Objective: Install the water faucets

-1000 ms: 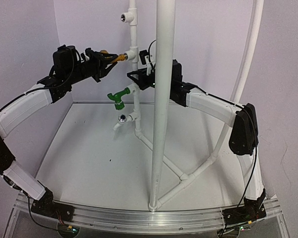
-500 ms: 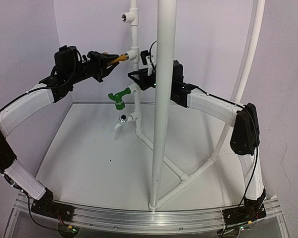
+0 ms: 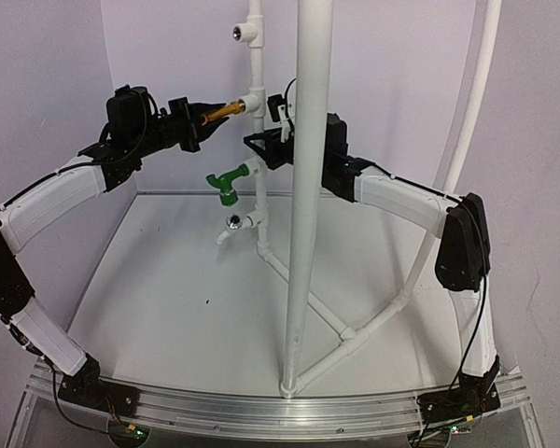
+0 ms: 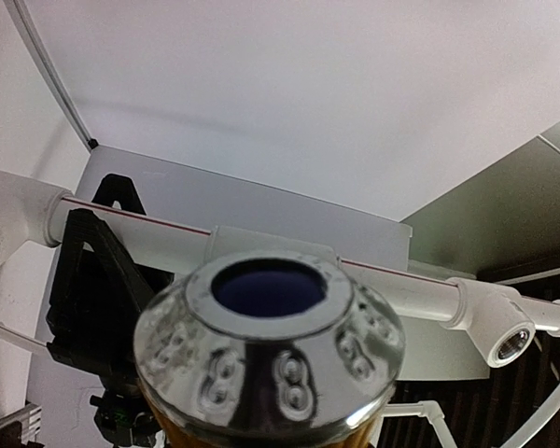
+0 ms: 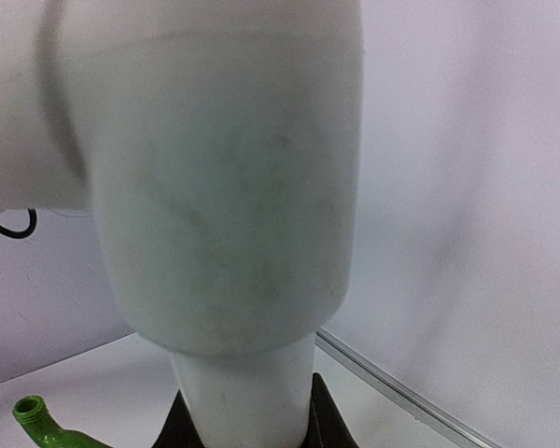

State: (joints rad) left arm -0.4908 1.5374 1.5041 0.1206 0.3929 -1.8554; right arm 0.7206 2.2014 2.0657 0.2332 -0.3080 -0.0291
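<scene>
The left hand (image 3: 194, 119) had turned the shiny brass-gold tap (image 3: 222, 112) it clamped, threaded end at the far white plastic pipe tee (image 3: 253, 100), for screwing in. The right hand (image 3: 262, 143) seemingly gripped the upright white pipe (image 3: 259, 198), steadying it; the green tap (image 3: 223, 184) hung fitted below.

We take this for a robotics lab cell. Bare pale walls (image 3: 37, 75) box in a white table (image 3: 168, 299) at 9, 12 and 3 o'clock. At 6 o'clock an aluminium rail (image 3: 280, 408) carries two bolted arm bases (image 3: 79, 381), with black cables (image 3: 479, 322) trailing along the arms. On the tabletop stands a mock-up of plumbing: a white pipe frame (image 3: 306, 205) of tubes and tee fittings (image 3: 245, 34), with a green faucet (image 3: 224, 184) fitted toward 12 o'clock.
</scene>
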